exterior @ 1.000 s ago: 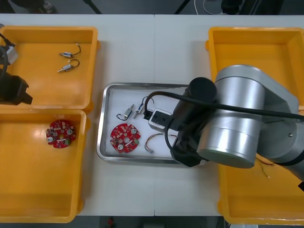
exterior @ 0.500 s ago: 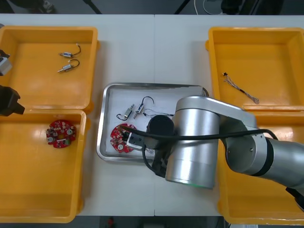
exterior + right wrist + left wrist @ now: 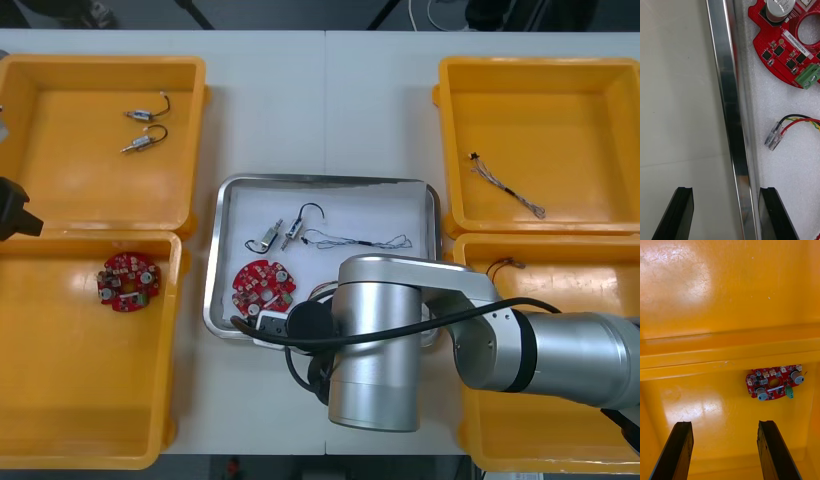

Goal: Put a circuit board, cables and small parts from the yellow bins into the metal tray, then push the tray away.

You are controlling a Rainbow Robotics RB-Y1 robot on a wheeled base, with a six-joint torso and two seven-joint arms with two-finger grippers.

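Loading looks complete, with the metal tray (image 3: 222, 262) at frame centre holding a circuit board (image 3: 262, 291), cables (image 3: 360, 241) and small metal parts (image 3: 278, 235); the right end effector (image 3: 726, 192), fingers apart astride the tray's lower rim, should next push it toward frame top, while the left end effector (image 3: 12, 212), fingers likewise apart, waits at the left edge.

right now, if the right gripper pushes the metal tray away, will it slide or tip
The metal tray looks stiff and shallow, flat on the smooth table, so it should slide, not tip. The right gripper straddles its rim near the middle, so it should hardly swivel. The left gripper hangs over a yellow bin.
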